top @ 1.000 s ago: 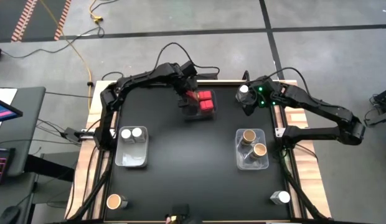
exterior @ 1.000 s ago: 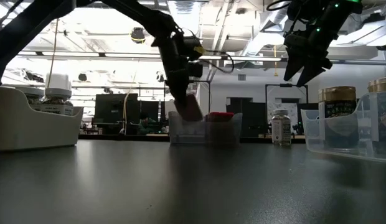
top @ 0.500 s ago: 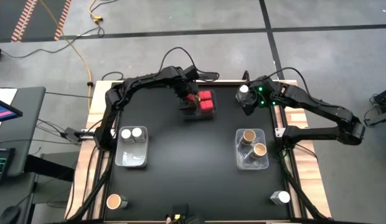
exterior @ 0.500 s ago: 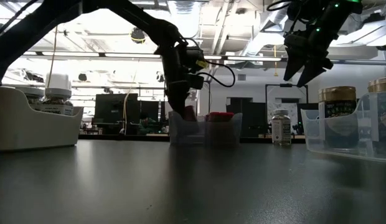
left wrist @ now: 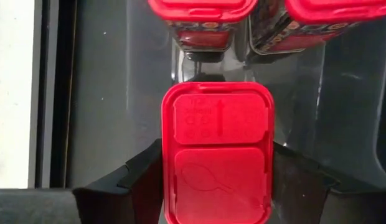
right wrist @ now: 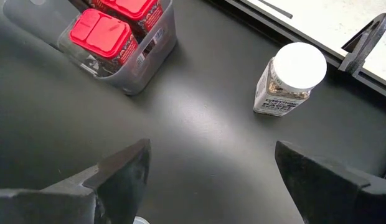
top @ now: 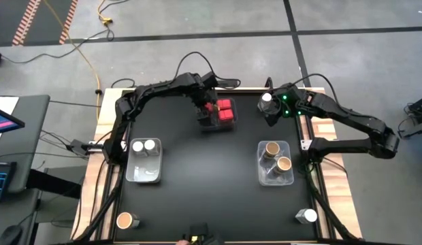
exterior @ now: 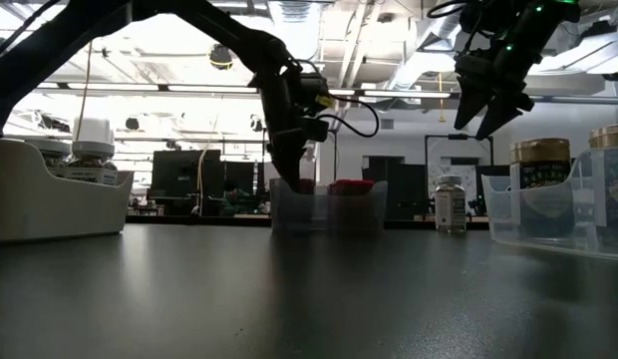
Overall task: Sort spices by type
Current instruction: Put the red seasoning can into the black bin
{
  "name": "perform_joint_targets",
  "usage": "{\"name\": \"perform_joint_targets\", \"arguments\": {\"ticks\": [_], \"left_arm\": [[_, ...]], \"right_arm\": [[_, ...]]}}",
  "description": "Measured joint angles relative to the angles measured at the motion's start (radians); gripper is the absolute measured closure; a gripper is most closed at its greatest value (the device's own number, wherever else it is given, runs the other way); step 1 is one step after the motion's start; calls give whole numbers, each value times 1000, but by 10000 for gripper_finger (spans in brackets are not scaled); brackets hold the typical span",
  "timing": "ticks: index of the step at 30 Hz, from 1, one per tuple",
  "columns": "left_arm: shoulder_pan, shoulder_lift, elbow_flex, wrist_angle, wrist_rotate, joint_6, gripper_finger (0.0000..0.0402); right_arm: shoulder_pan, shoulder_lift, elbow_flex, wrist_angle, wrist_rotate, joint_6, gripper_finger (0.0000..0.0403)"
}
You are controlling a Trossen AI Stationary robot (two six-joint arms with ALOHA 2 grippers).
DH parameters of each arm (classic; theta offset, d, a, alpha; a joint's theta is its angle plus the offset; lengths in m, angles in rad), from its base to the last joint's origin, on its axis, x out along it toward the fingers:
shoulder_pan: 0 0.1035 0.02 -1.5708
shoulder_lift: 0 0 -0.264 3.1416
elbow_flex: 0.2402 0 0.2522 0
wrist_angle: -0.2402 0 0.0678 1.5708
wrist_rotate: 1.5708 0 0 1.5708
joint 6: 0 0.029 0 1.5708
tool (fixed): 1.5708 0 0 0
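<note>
The spices sit mostly sorted across three clear rectangular plastic bins on the black tabletop (top: 197, 177). The far bin (top: 229, 127) holds red square-topped spice containers (top: 225, 111), and the left gripper (top: 207, 109) reaches down into it with a third red square-topped container (left wrist: 216, 152) between its fingers. The fingers flank the lid closely, but whether they grip it or have let go cannot be told. The bin on the left (top: 144, 175) holds two white-capped round jars (top: 144, 145). The bin on the right (top: 274, 176) holds two tan-lidded round jars (top: 278, 156).

Three containers are outside any bin: a white-capped round jar at the far right edge (right wrist: 289, 79), another white-capped jar near the front right corner (top: 307, 216), and a tan-lidded jar near the front left corner (top: 125, 220). The right gripper (top: 271, 114) hovers with its jaws spread wide and empty, just beside the far white-capped jar.

By this layout the red kind looks finished once released; two white-capped jars and one tan-lidded jar remain.
</note>
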Motion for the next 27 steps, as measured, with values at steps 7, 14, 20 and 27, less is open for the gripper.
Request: {"name": "perform_joint_targets", "arguments": {"ticks": [7, 14, 20, 27], "left_arm": [[-3, 0, 0, 64, 0, 0, 165], [-4, 0, 0, 60, 0, 1, 164], [-4, 0, 0, 21, 0, 1, 164], [-5, 0, 0, 24, 0, 4, 162]], "right_arm": [[0, 0, 0, 0, 0, 0, 31], [0, 0, 0, 0, 0, 0, 31], [0, 0, 0, 0, 0, -1, 31], [0, 0, 0, 0, 0, -3, 31]]}}
